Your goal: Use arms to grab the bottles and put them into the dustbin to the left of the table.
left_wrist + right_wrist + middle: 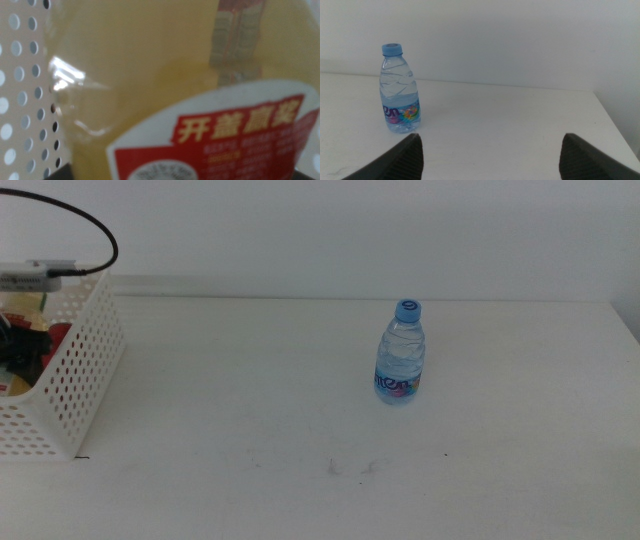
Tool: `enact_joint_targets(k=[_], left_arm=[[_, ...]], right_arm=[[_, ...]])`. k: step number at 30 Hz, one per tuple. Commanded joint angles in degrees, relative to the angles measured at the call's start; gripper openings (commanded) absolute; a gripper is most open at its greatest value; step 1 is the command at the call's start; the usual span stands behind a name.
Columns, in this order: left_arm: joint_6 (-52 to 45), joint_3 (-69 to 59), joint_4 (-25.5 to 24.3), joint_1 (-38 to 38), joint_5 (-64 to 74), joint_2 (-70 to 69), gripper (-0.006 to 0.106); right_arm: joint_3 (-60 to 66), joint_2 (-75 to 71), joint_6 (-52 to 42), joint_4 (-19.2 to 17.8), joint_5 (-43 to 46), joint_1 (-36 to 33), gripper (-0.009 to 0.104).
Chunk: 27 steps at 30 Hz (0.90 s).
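Left wrist and middle views show juice bottle (pixel 150 90) — inside dustbin (pixel 20 75).

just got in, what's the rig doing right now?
Clearing bottles into the dustbin at the table's left. The left hand is at the bin: its wrist view is filled by the yellow juice bottle against the perforated wall, but its jaws aren't visible, so I can't confirm a grip. One small water bottle stands upright on the table. The right hand is open, facing that bottle from a distance, not touching it.
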<state>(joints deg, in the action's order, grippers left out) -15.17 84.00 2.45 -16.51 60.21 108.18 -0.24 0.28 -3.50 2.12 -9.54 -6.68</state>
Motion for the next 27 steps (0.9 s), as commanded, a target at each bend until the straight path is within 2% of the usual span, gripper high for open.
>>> enact_joint_targets(k=[1, 7, 13, 16, 20, 25, 27], left_arm=[[0.0, 1.2, -1.0, -0.1, -1.2, -0.5, 0.04], [0.0, 1.3, -2.9, -0.1, -0.5, -0.6, 0.094], [0.0, 1.4, 0.0, 1.0, 1.3, -9.2, 0.094], [0.1, 1.4, 0.6, 4.5, 1.8, -16.2, 0.094], [-0.5, 1.4, 0.9, 13.4, 3.7, -25.6, 0.094], [-6.4, 1.4, 7.2, 28.6, 8.0, -35.2, 0.094], [-8.9, 1.4, 7.8, 35.5, 8.9, -37.8, 0.094]], right_arm=[[0.2, -0.3, -0.4, -0.5, 0.5, 0.4, 0.085], [0.2, -0.3, -0.4, -0.5, 0.5, 0.4, 0.085], [0.2, -0.3, -0.4, -0.5, 0.5, 0.4, 0.085], [0.2, -0.3, -0.4, -0.5, 0.5, 0.4, 0.085], [0.2, -0.3, -0.4, -0.5, 0.5, 0.4, 0.085], [0.2, -0.3, -0.4, -0.5, 0.5, 0.4, 0.085], [0.2, -0.3, -0.4, -0.5, 0.5, 0.4, 0.085]])
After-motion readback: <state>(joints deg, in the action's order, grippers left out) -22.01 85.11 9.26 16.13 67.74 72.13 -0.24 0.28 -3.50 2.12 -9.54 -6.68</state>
